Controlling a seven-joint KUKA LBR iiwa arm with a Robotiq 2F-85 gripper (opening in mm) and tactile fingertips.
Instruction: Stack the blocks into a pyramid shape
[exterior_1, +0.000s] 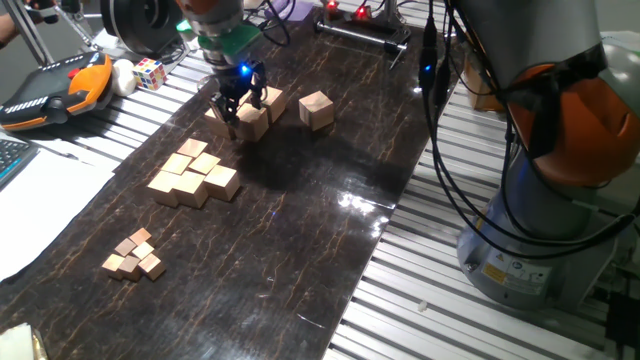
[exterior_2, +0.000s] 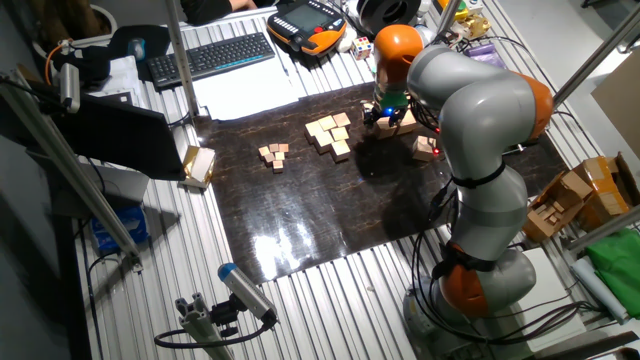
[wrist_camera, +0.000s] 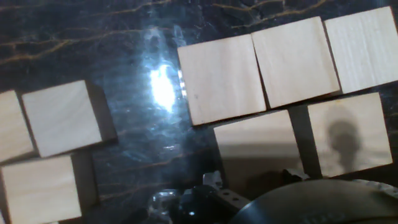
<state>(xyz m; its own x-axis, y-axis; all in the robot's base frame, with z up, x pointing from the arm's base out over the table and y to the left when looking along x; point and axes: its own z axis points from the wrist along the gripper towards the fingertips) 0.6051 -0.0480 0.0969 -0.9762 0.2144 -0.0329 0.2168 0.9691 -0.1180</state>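
My gripper (exterior_1: 243, 112) hangs low over a cluster of large tan blocks (exterior_1: 252, 122) at the far end of the dark mat. Its fingers stand apart, straddling one block, so it looks open. In the hand view five blocks lie side by side: a row of three (wrist_camera: 292, 59) with two more (wrist_camera: 261, 146) just below it. One more large block (exterior_1: 316, 108) stands alone to the right of the cluster. The medium and the tiny cubes each form a stepped pyramid shape. In the other fixed view the gripper (exterior_2: 385, 115) covers most of the cluster (exterior_2: 403, 122).
A pyramid of medium tan cubes (exterior_1: 195, 175) lies nearer on the mat, with tiny cubes (exterior_1: 133, 255) nearer still. A Rubik's cube (exterior_1: 150, 72) and an orange pendant (exterior_1: 60, 90) sit off the mat's far left. The robot base (exterior_1: 560, 170) stands at right.
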